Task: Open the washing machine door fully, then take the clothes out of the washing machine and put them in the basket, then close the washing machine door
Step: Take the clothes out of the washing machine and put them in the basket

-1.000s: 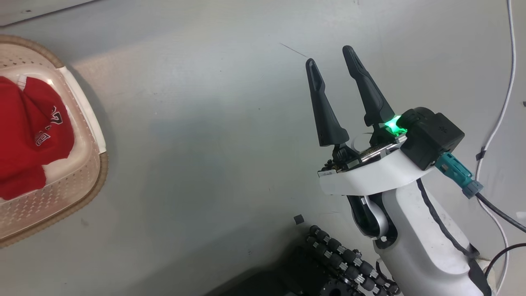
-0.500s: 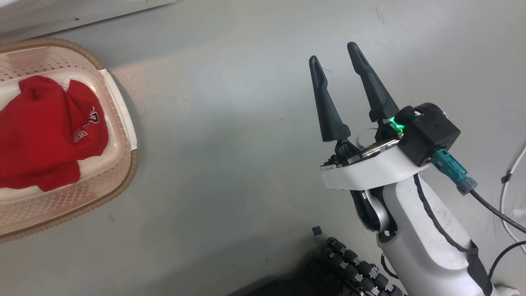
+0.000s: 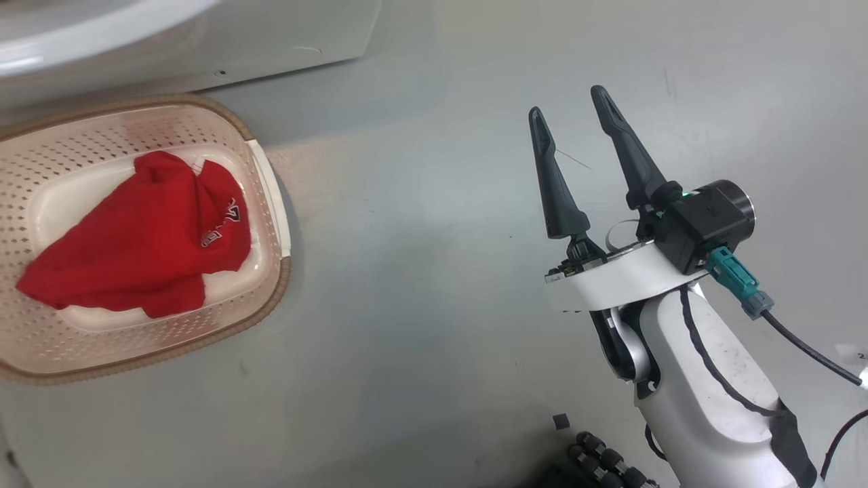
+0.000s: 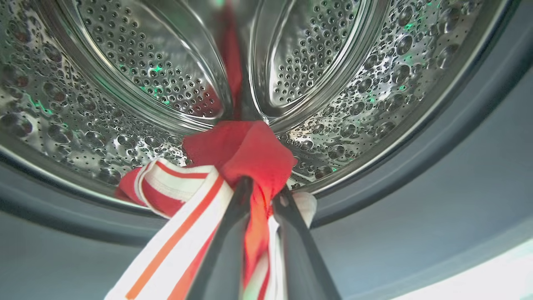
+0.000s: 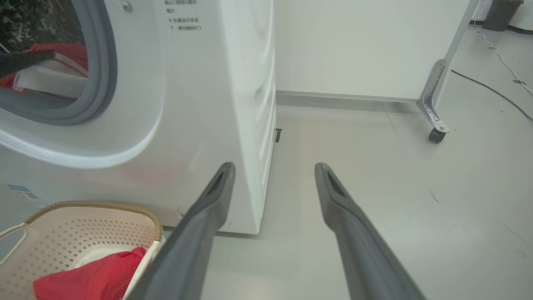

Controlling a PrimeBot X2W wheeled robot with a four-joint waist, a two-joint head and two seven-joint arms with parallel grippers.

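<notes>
My left gripper (image 4: 264, 187) is shut on a red garment (image 4: 245, 150) with white striped trim, at the mouth of the washing machine's steel drum (image 4: 354, 83), inside the grey rubber ring (image 4: 458, 125). The right wrist view shows the white washing machine (image 5: 200, 104) with that garment (image 5: 66, 52) in its opening. Another red garment (image 3: 146, 237) lies in the cream basket (image 3: 102, 132) on the floor by the machine's base (image 3: 203, 41). My right gripper (image 3: 567, 102) hangs open over bare floor, right of the basket, holding nothing. The washing machine door is out of view.
Grey floor spreads to the right of the machine. A white panel on a metal castor foot (image 5: 435, 135) stands behind, with a cable (image 5: 491, 89) on the floor beyond. My base's black rollers (image 3: 603, 461) sit at the lower edge.
The whole head picture has shifted, so the camera moved: the basket now shows further in and the machine's base has come into view. The right gripper stays open.
</notes>
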